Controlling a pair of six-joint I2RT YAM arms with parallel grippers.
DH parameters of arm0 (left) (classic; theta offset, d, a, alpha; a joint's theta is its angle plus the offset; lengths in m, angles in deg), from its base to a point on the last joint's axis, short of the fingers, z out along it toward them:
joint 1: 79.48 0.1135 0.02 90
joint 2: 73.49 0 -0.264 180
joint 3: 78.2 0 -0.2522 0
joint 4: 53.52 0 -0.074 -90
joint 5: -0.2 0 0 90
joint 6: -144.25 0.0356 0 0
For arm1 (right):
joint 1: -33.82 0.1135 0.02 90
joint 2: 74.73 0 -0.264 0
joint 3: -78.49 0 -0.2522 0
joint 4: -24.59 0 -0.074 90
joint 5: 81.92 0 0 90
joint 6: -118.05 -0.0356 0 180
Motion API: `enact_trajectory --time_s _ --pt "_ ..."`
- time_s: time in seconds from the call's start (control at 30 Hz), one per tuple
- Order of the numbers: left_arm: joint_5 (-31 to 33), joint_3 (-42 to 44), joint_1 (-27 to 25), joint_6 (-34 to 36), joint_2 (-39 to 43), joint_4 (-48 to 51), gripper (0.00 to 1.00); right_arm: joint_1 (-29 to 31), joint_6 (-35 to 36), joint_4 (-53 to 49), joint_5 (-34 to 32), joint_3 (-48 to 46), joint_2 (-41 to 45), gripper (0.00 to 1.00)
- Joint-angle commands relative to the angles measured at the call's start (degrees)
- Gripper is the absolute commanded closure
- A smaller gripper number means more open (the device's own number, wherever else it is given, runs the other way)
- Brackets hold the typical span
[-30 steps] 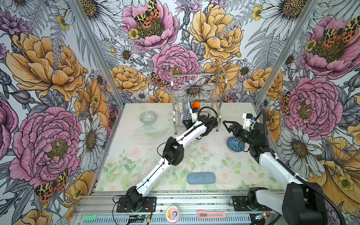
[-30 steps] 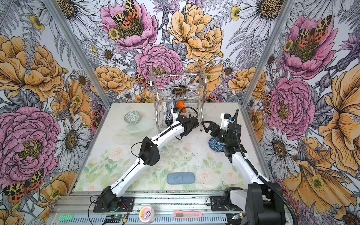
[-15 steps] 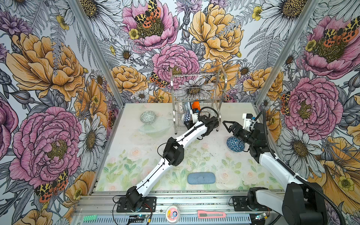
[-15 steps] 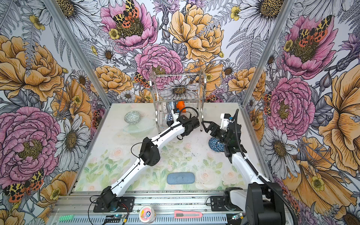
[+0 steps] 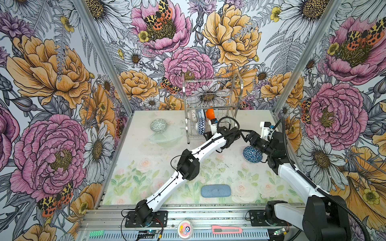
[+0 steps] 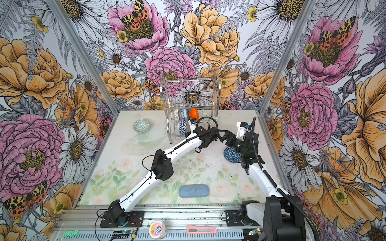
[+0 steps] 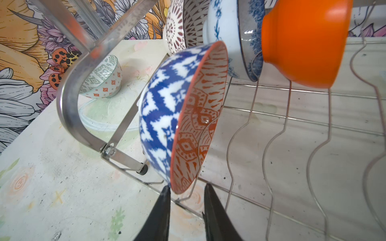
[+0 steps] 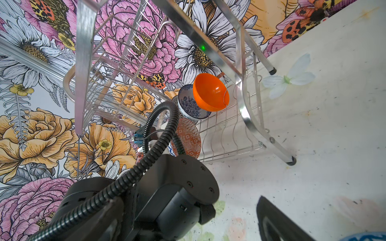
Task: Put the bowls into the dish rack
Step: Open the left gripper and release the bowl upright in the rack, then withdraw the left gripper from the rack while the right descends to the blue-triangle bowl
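Barely anything shifted in the top views over the last second; the right arm sat where it was, and only the left arm [image 7: 187, 186] had moved its gripper a little to the right. In the left wrist view its fingers [image 7: 165, 200] stood apart, straddling the lowest edge of the blue-and-white bowl with orange geometric inside [image 7: 177, 116]. One finger was at the bowl's outer wall, and I could not tell if it touched. That bowl stood on edge between the wires of the dish rack [image 5: 185, 104], on the lower tier at its front. Behind it on the same tier stood the lattice bowl [image 7: 179, 27], the blue floral bowl [image 7: 236, 35] and the orange bowl [image 7: 302, 41], all on edge.

The right gripper [image 5: 244, 135] hung with jaws wide apart and nothing between them, just beside the left wrist. It was above the dark-blue triangle bowl [image 5: 252, 154], which lay on the table [image 5: 146, 167] right of the rack.

The grey-green patterned bowl [image 5: 158, 125] sat on the table left of the rack, near a clear dish [image 5: 167, 137]. The blue-grey pad [image 5: 215, 190] lay near the front edge.
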Motion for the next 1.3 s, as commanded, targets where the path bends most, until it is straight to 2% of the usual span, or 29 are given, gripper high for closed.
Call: enact_trajectory --time_s 0.0,0.8,1.27 --pt "-7.6 1.4 -0.2 -0.3 -0.3 -1.1 0.71 -0.4 0.1 0.6 -0.1 -0.3 1.7 0.01" --pt "-5.7 5.1 -0.6 -0.3 4.5 -1.1 0.66 -1.5 1.9 -0.8 -2.3 -0.6 2.6 0.01" --pt "-3.8 6.0 -0.5 1.0 7.2 -1.2 0.55 -4.6 1.2 -2.8 -6.9 -2.1 4.3 0.00"
